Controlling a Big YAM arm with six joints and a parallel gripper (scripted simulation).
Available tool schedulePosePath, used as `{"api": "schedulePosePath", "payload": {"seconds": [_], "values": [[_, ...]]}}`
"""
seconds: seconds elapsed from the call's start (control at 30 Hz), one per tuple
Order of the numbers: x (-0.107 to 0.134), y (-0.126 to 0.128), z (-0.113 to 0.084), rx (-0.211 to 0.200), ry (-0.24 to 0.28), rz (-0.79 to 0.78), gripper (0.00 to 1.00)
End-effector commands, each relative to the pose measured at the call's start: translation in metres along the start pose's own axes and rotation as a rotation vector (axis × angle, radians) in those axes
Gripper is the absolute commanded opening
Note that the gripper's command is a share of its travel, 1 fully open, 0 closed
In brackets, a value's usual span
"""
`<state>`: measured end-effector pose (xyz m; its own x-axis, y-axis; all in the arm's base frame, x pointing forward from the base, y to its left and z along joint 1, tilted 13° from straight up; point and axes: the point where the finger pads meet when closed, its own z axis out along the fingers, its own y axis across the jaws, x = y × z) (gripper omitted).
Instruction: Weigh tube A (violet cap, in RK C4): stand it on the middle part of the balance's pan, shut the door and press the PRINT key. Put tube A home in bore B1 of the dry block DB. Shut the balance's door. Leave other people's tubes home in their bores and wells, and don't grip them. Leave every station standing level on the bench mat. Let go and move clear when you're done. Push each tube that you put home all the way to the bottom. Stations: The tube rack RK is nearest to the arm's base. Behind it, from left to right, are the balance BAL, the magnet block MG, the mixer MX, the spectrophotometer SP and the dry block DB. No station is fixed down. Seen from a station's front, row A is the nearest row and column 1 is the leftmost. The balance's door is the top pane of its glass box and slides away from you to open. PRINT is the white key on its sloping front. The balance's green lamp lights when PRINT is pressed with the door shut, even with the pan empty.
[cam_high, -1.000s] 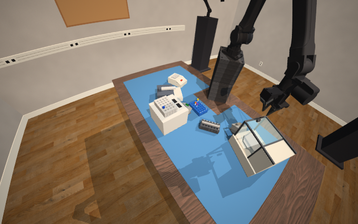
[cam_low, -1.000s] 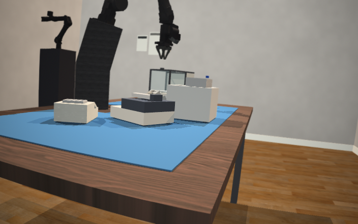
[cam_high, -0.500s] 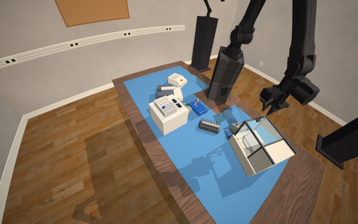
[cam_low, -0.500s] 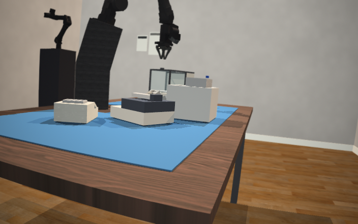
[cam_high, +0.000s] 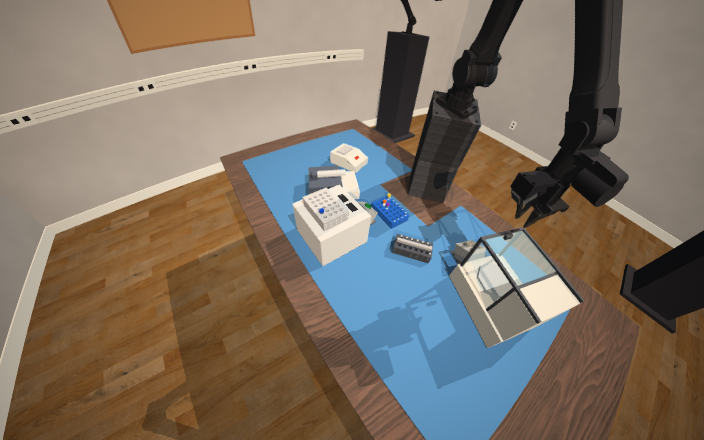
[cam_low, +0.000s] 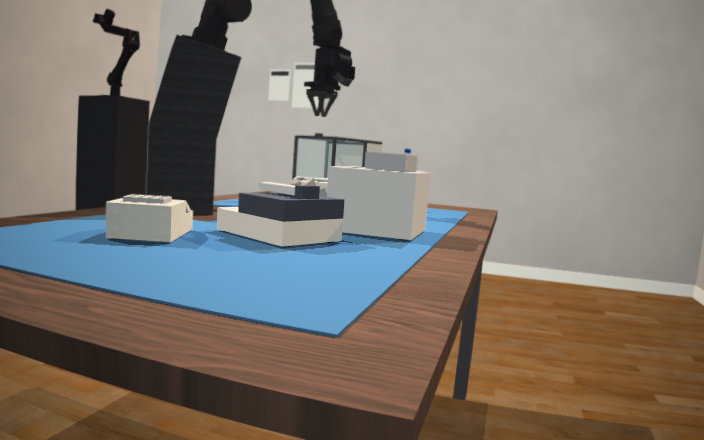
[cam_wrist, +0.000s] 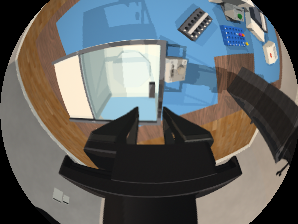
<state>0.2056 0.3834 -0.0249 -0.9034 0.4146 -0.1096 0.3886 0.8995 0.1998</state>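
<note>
2 black, tapered fingers on the tool (cam_high: 522, 221) (cam_low: 320, 115) (cam_wrist: 150, 108) stand partly open, roughly a third of the way, with a narrow gap between the tips. Nothing is gripped; tips point down above the balance (cam_high: 495, 339) (cam_wrist: 67, 90), apart from it.

Tube A (cam_high: 387, 204), violet cap, sits in the blue rack (cam_high: 397, 223) (cam_wrist: 228, 39), near 1 orange cap (cam_high: 384, 201) and 1 yellow cap (cam_high: 389, 195) (cam_wrist: 247, 44). Its exact bore is too small to read.

Balance: boxy, clear glass panes, thin dark frame, smooth cream housing. 1 small dark handle (cam_high: 507, 236) (cam_wrist: 152, 89) on top, at the frame edge. Magnet block (cam_high: 411, 253) (cam_wrist: 188, 31): dark, oblong, pale bar along its length, row of round holes.

1 bulky white box (cam_high: 345, 243) (cam_low: 376, 204) carries a light grey perforated block (cam_high: 326, 203) (cam_low: 390, 161) with 1 blue cap (cam_high: 321, 211) (cam_low: 407, 150). Low cream-and-slate unit (cam_high: 350, 183) (cam_low: 280, 228) beside it, then a small off-white station (cam_high: 348, 157) (cam_low: 138, 221) with sloped front.

Table (cam_high: 332, 386) (cam_low: 207, 358): brown wood grain, flat matte blue mat (cam_high: 358, 303) (cam_low: 207, 275) on top.

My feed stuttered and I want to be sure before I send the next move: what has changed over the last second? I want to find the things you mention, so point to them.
Nothing visibly changed. The gripper (cam_high: 522, 221) (cam_low: 320, 115) (cam_wrist: 150, 110) hangs in the same place above the balance (cam_high: 475, 306) (cam_low: 330, 155) (cam_wrist: 70, 90), with nothing taken hold of or let go. The balance, blue tube rack (cam_high: 397, 222) (cam_wrist: 229, 37) and other stations stayed put.
</note>
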Motion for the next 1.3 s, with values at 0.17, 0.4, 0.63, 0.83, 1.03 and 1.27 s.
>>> {"api": "schedulePosePath", "payload": {"seconds": [0.17,0.4,0.63,0.83,1.03,1.27], "values": [[0.002,0.006,0.008,-0.011,-0.003,0.022,0.30],[-0.002,0.005,0.017,-0.009,-0.004,0.031,0.30],[-0.001,0.007,0.027,-0.013,-0.003,0.021,0.30],[-0.003,0.019,0.021,-0.050,-0.004,0.018,0.30],[-0.004,0.014,0.043,-0.024,-0.004,0.013,0.30],[-0.004,0.016,0.054,-0.027,-0.003,0.013,0.30]]}}
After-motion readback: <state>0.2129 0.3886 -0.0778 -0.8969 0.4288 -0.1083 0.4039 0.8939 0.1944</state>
